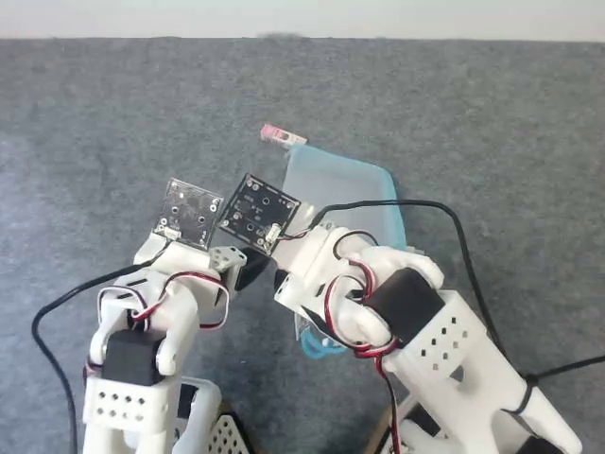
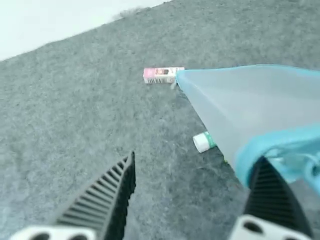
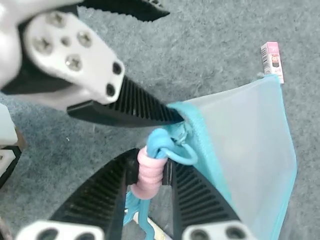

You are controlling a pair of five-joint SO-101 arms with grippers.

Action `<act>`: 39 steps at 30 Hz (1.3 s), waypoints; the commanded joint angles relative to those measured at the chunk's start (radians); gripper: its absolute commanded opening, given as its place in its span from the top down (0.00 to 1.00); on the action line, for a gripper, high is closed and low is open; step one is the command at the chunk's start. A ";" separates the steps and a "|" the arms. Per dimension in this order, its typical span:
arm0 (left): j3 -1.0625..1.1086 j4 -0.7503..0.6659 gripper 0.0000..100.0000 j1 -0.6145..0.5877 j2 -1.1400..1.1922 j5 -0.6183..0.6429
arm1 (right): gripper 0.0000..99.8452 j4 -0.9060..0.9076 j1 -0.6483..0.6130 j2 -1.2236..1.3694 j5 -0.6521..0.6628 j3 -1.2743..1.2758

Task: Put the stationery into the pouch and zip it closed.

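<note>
At 11 o'clock from the pouch [image 1: 345, 194], an eraser [image 1: 282, 137] lies unpacked; right pincer [image 3: 151, 161] pinches the zip pull [image 3: 149, 182], left pincer [image 2: 196, 159] spread.

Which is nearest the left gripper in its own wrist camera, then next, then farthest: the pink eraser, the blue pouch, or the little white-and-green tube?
1. Blue pouch, its corner against the left gripper.
2. White-and-green tube, beside the pouch's edge.
3. Pink eraser, farthest, at the pouch's far corner.

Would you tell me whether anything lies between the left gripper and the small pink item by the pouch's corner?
Nothing visible does: bare grey mat runs from the open left gripper to the pink item. The pouch lies alongside that path, not across it.
</note>
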 commanded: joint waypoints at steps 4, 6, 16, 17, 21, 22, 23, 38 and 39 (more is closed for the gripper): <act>0.070 -0.153 0.73 0.000 0.020 -0.003 | 0.99 0.013 -0.012 -0.028 0.018 -0.068; 0.088 -0.173 0.73 0.002 0.020 -0.003 | 0.99 0.013 -0.035 -0.030 0.020 -0.066; 0.087 -0.176 0.89 0.000 0.018 -0.003 | 0.99 0.036 -0.073 -0.024 0.038 -0.063; 0.087 -0.176 0.90 0.000 0.018 -0.003 | 0.99 0.036 -0.064 -0.022 0.038 -0.061; 0.085 -0.175 0.91 -0.008 0.018 -0.003 | 0.99 0.036 0.053 -0.021 0.038 -0.060; 0.085 -0.175 0.91 -0.008 0.018 -0.003 | 0.99 0.036 0.087 -0.021 0.040 -0.051; 0.085 -0.175 0.91 -0.008 0.018 -0.003 | 0.99 0.035 0.116 -0.021 0.048 -0.032; 0.031 -0.141 0.92 -0.086 0.018 -0.003 | 0.99 -0.051 0.476 -0.033 0.229 0.215; 0.031 -0.141 0.92 -0.084 0.018 -0.003 | 0.99 -0.051 0.489 -0.033 0.236 0.215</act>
